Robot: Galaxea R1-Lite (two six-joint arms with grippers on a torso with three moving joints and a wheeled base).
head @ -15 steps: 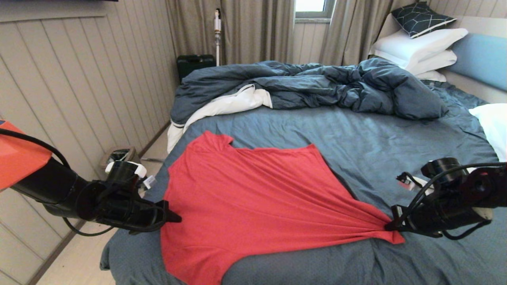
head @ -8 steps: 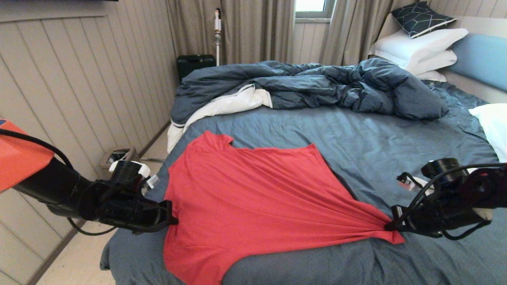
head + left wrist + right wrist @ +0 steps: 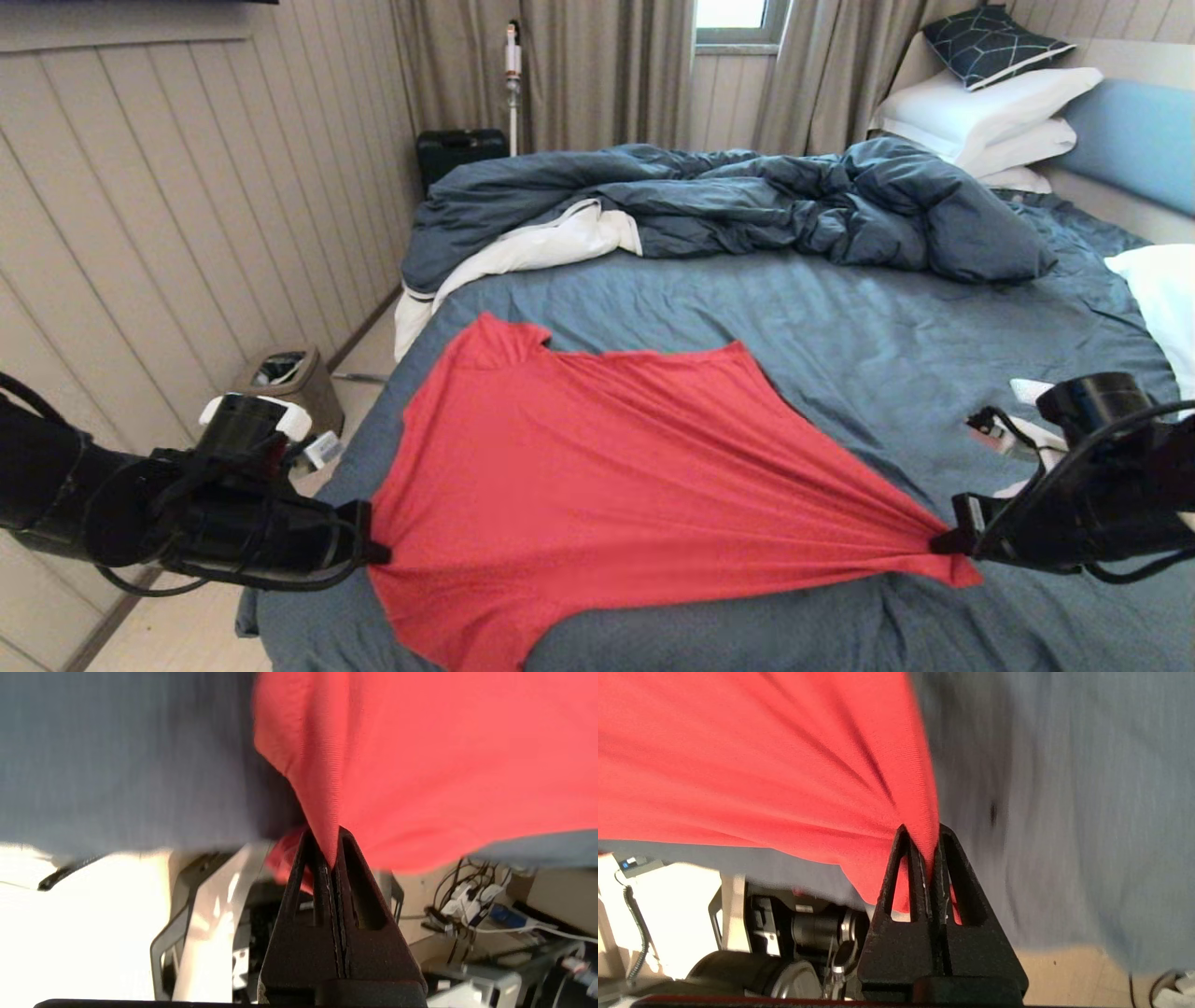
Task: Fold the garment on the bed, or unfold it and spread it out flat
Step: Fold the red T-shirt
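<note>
The garment [image 3: 607,476], a plain red T-shirt, lies stretched across the near part of the bed [image 3: 840,336], its lower edge mostly lying on the sheet. My left gripper [image 3: 373,553] is shut on the shirt's left edge; the left wrist view shows the red cloth [image 3: 420,756] pinched between the left gripper's [image 3: 331,847] fingers. My right gripper [image 3: 938,543] is shut on the shirt's right corner, with folds fanning out from the grip. Seen from the right wrist, the cloth [image 3: 761,756] is clamped in the right gripper [image 3: 927,842].
A rumpled dark blue duvet [image 3: 728,205] with white lining lies across the far half of the bed. White pillows [image 3: 990,112] are stacked at the back right, another [image 3: 1162,289] at the right edge. A small bin [image 3: 289,373] stands on the floor beside the bed's left side.
My left gripper closed on the shirt's left edge and pulled back toward the near left. The right gripper moved slightly right and nearer, and the shirt now stretches taut between them.
</note>
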